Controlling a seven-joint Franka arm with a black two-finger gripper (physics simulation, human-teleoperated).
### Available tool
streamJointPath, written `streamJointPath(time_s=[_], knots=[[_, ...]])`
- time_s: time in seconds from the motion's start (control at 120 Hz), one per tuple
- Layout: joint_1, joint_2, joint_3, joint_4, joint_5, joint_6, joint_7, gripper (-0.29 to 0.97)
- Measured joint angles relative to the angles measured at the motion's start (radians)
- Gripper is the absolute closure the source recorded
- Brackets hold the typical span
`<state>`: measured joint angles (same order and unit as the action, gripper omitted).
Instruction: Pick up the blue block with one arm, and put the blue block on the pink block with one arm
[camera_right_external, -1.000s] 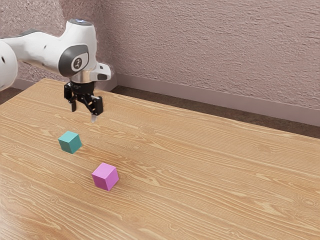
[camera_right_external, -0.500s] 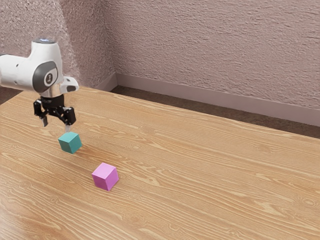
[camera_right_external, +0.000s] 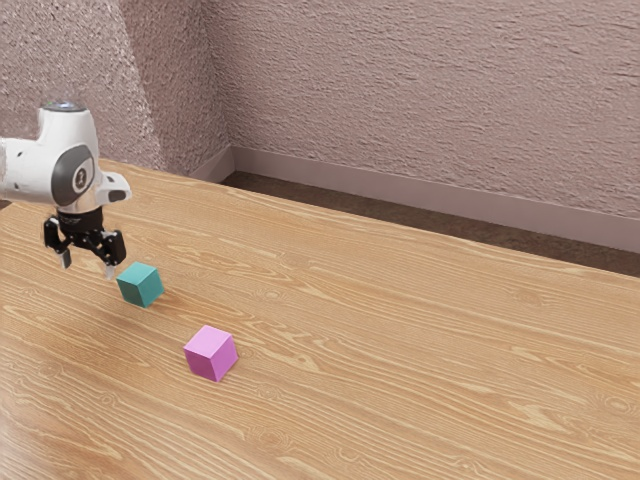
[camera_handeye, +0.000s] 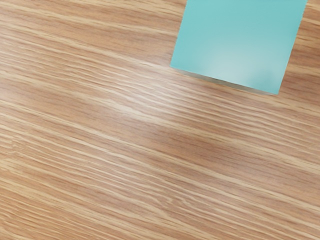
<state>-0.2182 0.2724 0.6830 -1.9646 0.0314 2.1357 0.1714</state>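
Starting nearest the exterior camera, the pink block (camera_right_external: 211, 352) sits alone on the wood w/ its top face bare, so the stacking spot is ready. Just behind it, twd the exterior view's left, is the blue block (camera_right_external: 140, 284), more teal than blue, flat on the wood, near the pink one but not touching. Next back is the gripper (camera_right_external: 86, 263), low over the table and just beside the blue block on the exterior view's left, not over it. Its fingers (camera_right_external: 112, 258) are spread apart w/ nothing between them. The wrist cam agrees: the blue block (camera_handeye: 239, 42) lies off to one side of the hand, not under it, edges skewed vs the frame. Step in hand looks like the approach, grasp not yet begun. To do it well: shift sideways until the block is centred under the hand, rotate the wrist so the pads meet two opposite flat faces rather than corners, keep the fingers wide during descent so neither tip nudges the block, stop short of the wood, then close evenly. Beyond all this, the arm (camera_right_external: 60, 170), the baseboard (camera_right_external: 430, 195) and the textured wall (camera_right_external: 420, 90).
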Motion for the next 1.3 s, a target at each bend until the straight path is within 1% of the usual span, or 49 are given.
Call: streamJointPath(time_s=[0.05,0.092,0.158,0.292,0.367,0.492,0.642,0.9,1.142,1.2,1.3], knots=[[0.058,0.03,-0.077,0.032,-0.01,0.008,0.016,0.0],[0.087,0.051,-0.119,0.054,-0.015,0.014,0.029,0.0],[0.123,0.071,-0.147,0.067,-0.021,0.02,0.048,0.0],[0.18,0.102,-0.168,0.084,-0.028,0.028,0.09,0.0],[0.256,0.131,-0.256,0.123,-0.029,0.03,0.11,0.0],[0.324,0.181,-0.337,0.187,-0.027,0.029,0.139,0.0],[0.341,0.219,-0.365,0.219,-0.027,0.025,0.167,0.0],[0.365,0.293,-0.389,0.265,-0.041,0.025,0.201,0.0],[0.379,0.331,-0.401,0.293,-0.05,0.025,0.222,0.0],[0.379,0.339,-0.401,0.299,-0.054,0.025,0.226,0.02],[0.379,0.351,-0.401,0.314,-0.061,0.025,0.232,0.09]])
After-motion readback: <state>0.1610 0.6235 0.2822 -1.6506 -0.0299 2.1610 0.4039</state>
